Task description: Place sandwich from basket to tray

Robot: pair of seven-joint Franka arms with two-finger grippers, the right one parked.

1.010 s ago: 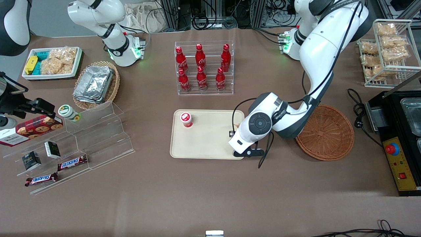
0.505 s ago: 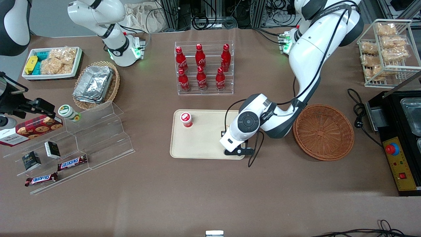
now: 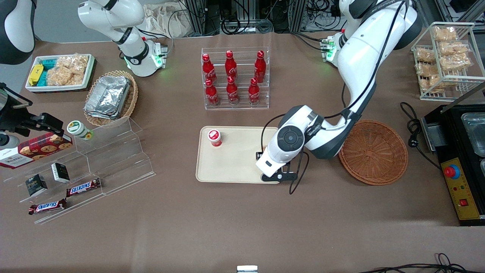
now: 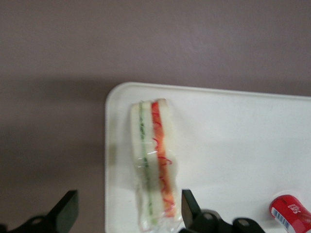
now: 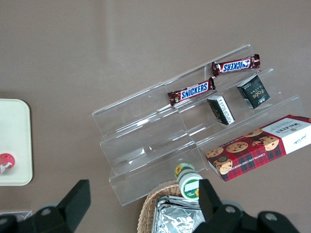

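Observation:
The sandwich (image 4: 153,162), a wrapped pale wedge with red and green filling lines, lies on the beige tray (image 4: 243,141) near the corner closest to the basket. My left gripper (image 4: 129,204) hangs just above it, open, one finger (image 4: 187,206) close beside the sandwich and the other finger (image 4: 65,211) over the brown table, off the tray. In the front view the gripper (image 3: 269,167) is over that end of the tray (image 3: 235,167) and the wrist hides the sandwich. The reddish-brown wicker basket (image 3: 373,151) stands empty beside the tray, toward the working arm's end.
A small red can (image 3: 215,137) stands on the tray at the end toward the parked arm. A clear rack of red bottles (image 3: 235,77) stands farther from the front camera than the tray. A black appliance (image 3: 462,151) sits at the working arm's end.
Over the last second my gripper moved from the tray's basket-side edge in over the tray, then shifted back slightly toward the basket. The can and basket have not moved.

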